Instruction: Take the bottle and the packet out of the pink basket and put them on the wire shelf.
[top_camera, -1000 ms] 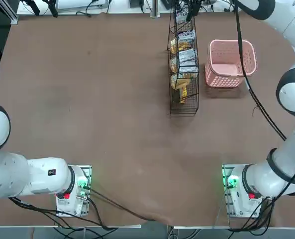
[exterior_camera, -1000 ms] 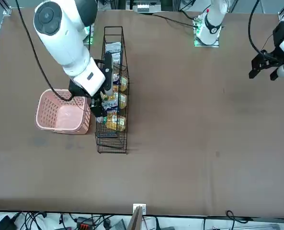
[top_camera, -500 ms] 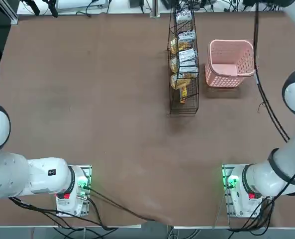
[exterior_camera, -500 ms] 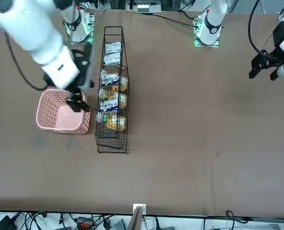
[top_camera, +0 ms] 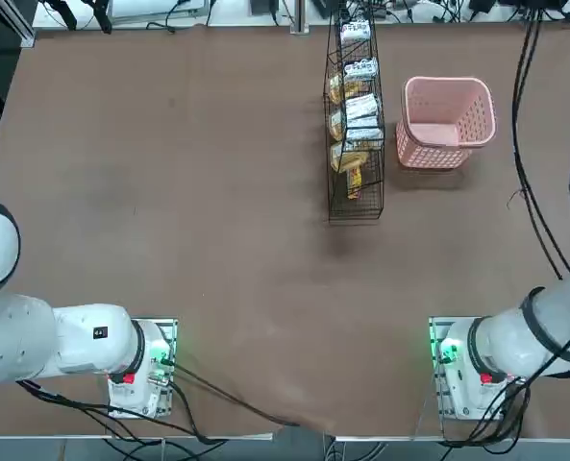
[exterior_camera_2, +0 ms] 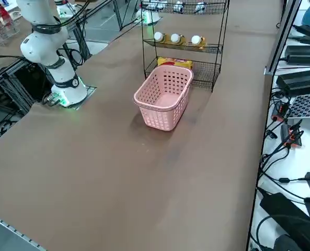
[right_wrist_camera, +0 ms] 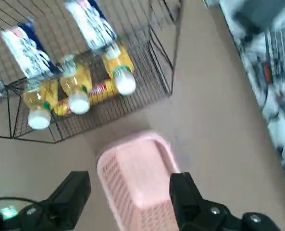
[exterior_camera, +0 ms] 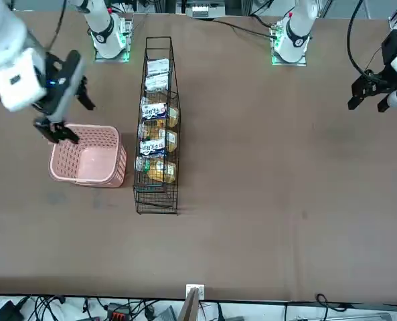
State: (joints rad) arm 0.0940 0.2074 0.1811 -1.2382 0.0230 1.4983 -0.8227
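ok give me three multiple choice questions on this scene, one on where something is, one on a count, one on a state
1. Where is the right gripper?
A. inside the shelf
B. in the air by the basket's far outer corner, off the shelf side
C. resting on the table

2. How many white-capped bottles lie side by side on one shelf tier?
A. one
B. three
C. five

3. What state is the basket in?
A. empty
B. holding a bottle
C. tipped over

Answers:
1 B: the front view shows it up beside the basket, away from the shelf.
2 B: the side and wrist views show three caps in a row.
3 A: every view shows only bare pink floor inside.
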